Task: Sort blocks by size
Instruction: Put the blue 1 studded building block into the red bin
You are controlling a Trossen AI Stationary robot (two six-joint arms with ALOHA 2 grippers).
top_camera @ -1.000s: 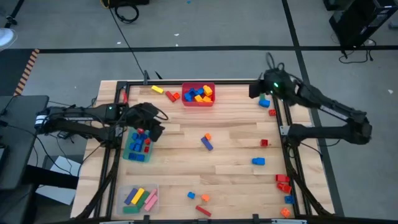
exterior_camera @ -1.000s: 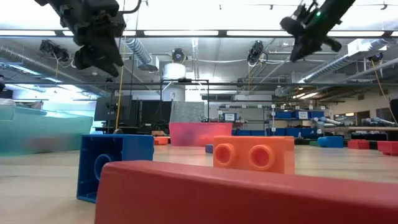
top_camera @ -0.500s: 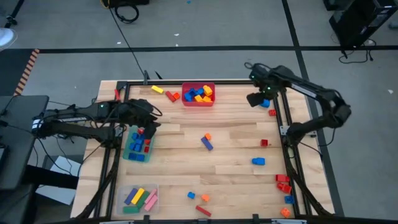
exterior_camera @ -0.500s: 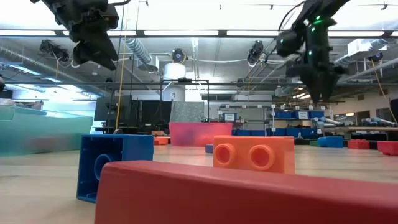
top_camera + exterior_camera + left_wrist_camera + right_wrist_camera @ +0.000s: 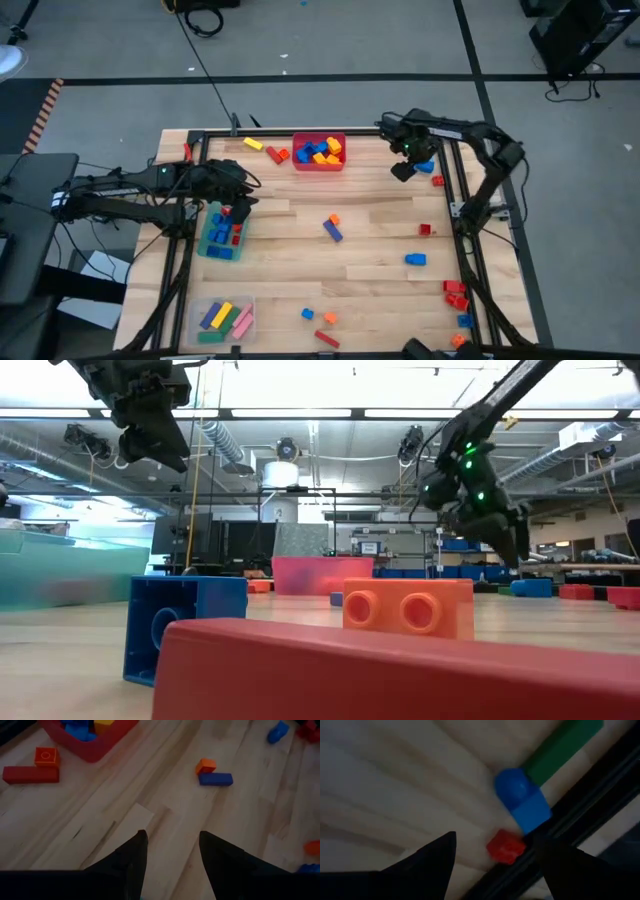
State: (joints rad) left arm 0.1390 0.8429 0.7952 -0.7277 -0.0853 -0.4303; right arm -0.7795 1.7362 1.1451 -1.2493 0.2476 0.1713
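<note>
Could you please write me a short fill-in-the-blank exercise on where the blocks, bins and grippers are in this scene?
1. The right gripper hovers with its jaws ____ near a blue block and a small red block.
2. The left gripper is over the ____ bin.
3. The red bin sits at the table's ____ edge.
4. In the middle of the table, a small orange block lies beside a ____ one.

Answers: open; green; far; blue

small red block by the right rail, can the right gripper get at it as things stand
Probably yes. The right gripper hangs open just beside the red block, with nothing lying between them. The catch: the block sits against the rail next to a blue block, so finger room looks tight.
</note>
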